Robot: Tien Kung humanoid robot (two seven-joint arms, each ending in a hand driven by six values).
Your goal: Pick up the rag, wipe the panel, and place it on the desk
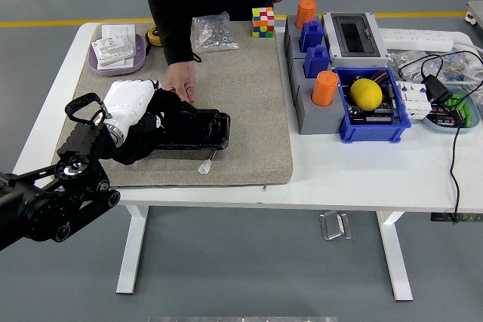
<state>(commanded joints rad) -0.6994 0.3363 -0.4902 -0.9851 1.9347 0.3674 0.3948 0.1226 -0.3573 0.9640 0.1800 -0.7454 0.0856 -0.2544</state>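
Observation:
A black panel [202, 130] lies on the beige mat [249, 96] near its front edge. My left hand [134, 105], white with a black arm, is shut on a black rag [143, 142] and presses it on the panel's left end. A person stands at the far side; one of their hands [182, 81] rests on the mat at the panel's far edge, right beside my hand. The right arm is out of view.
A Rubik's cube [263, 22] and a bag of screws [211, 32] sit at the mat's back. A purple dish [117, 49] is back left. A grey block with orange cylinders [325, 88], a blue bin with a lemon [367, 93] and cables [453, 141] are on the right.

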